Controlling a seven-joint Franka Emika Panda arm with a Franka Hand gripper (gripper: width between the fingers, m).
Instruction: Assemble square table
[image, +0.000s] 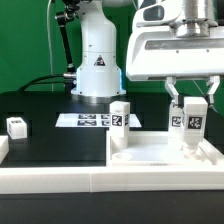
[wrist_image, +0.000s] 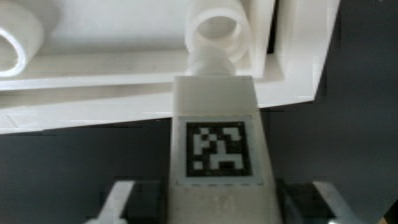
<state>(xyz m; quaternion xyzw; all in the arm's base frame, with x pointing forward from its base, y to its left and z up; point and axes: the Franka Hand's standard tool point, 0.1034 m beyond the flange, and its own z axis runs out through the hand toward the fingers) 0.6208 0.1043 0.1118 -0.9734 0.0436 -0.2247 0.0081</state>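
The white square tabletop slab (image: 160, 155) lies flat at the exterior view's right, with a recessed hole near its left corner. My gripper (image: 190, 110) is shut on a white tagged leg (image: 190, 125), holding it upright with its lower end down at the slab's right part. In the wrist view the leg (wrist_image: 219, 120) runs out from between the fingers (wrist_image: 125, 200), and its round tip sits over the slab (wrist_image: 107, 95) by a hole. A second leg (image: 120, 115) stands upright on the slab's back left corner. A third leg (image: 17, 126) lies on the black table at the left.
The marker board (image: 88, 120) lies flat in front of the robot's white base (image: 97, 60). A long white rail (image: 55, 175) runs along the table's front edge. A green backdrop stands behind.
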